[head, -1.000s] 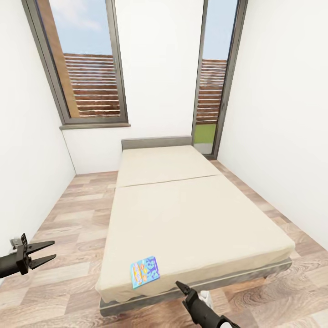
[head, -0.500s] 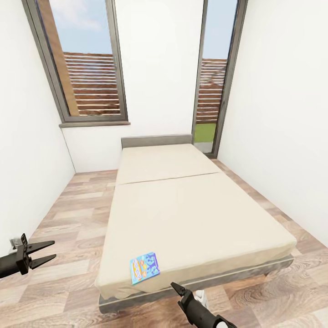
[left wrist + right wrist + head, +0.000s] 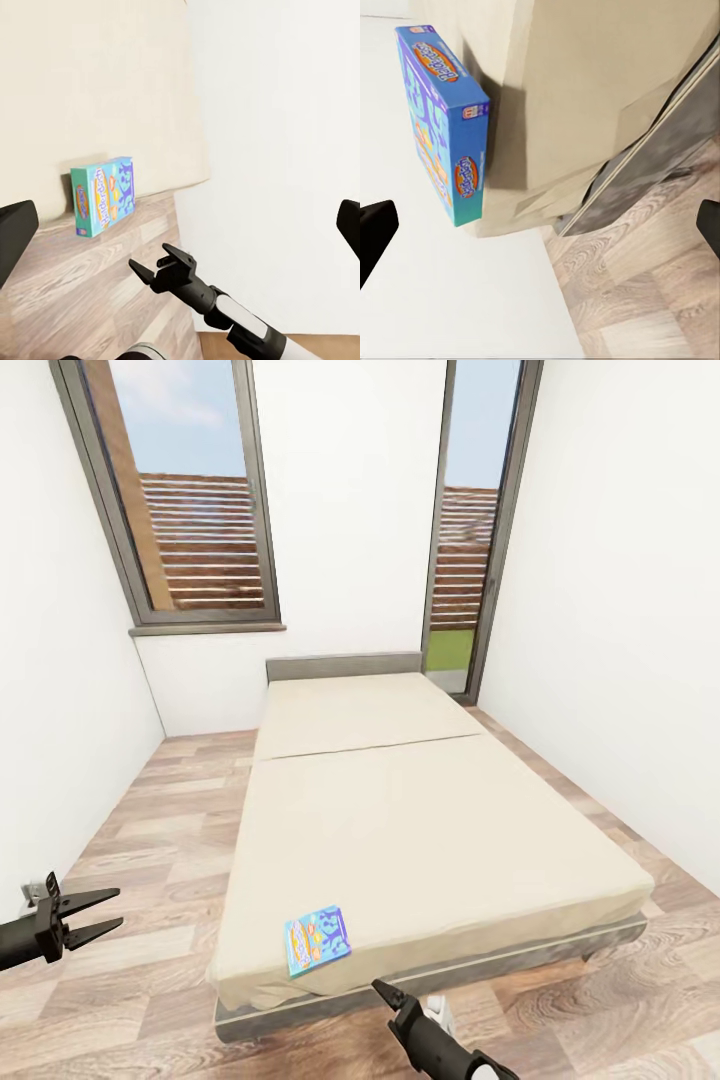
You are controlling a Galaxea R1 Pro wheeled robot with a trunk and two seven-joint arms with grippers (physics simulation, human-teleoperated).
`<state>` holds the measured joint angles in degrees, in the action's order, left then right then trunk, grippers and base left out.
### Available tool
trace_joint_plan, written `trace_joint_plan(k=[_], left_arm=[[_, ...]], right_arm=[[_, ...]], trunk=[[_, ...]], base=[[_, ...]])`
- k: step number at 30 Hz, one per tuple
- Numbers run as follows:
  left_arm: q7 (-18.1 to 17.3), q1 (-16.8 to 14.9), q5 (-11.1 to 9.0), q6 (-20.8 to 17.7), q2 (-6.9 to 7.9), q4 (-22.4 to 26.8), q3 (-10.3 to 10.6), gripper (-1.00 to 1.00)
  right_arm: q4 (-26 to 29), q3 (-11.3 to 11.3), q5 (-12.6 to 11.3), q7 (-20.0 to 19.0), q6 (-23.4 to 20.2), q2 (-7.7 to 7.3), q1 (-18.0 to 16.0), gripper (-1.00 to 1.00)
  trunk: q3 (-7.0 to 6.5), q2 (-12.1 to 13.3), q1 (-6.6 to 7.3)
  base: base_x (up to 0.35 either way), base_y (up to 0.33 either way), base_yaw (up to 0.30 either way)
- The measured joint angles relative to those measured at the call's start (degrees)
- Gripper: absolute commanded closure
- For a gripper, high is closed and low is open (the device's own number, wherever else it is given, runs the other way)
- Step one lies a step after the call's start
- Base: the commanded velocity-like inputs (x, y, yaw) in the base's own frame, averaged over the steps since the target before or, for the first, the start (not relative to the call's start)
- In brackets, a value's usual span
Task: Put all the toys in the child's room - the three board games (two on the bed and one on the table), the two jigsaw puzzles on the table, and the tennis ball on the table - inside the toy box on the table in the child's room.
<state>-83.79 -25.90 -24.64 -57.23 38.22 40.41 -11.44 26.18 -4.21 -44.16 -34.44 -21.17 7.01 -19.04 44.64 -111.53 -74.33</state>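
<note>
Blue board game [image 3: 317,940] flat on bed [image 3: 420,810], near corner

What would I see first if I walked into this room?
The big beige bed in the middle of the room, under two tall windows. Then a small bright blue board game lying near the bed's foot corner, with the right pincer open just below it.

Lettering on the blue board game [image 3: 317,940] reads "Balderdash" (right arm [image 3: 445,1050] cut off below).
</note>
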Motion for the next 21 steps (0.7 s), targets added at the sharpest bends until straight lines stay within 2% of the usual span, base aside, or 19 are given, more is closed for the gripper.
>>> trace_joint_plan(k=[7, 15, 21], left_arm=[[-0.01, 0.0, -0.28, 0.12, -0.06, -0.06, -0.03, -1.0], [0.02, 0.05, -0.37, 0.37, -0.46, -0.44, -0.08, -1.0], [0.05, 0.08, -0.33, 0.43, -0.51, -0.57, -0.07, -1.0]], right_arm=[[0.16, 2.0, 0.15, -0.08, -0.02, 0.03, -0.01, -1.0], [0.25, 2.27, 0.16, -0.07, -0.03, 0.04, -0.01, -1.0], [0.27, 2.29, 0.15, -0.88, -0.03, 0.05, -0.01, -1.0]], trunk=[[0.0, 0.0, 0.0], [0.0, 0.0, 0.0], [0.0, 0.0, 0.0]], base=[[0.0, 0.0, 0.0], [0.0, 0.005, 0.0], [0.008, 0.124, 0.0]])
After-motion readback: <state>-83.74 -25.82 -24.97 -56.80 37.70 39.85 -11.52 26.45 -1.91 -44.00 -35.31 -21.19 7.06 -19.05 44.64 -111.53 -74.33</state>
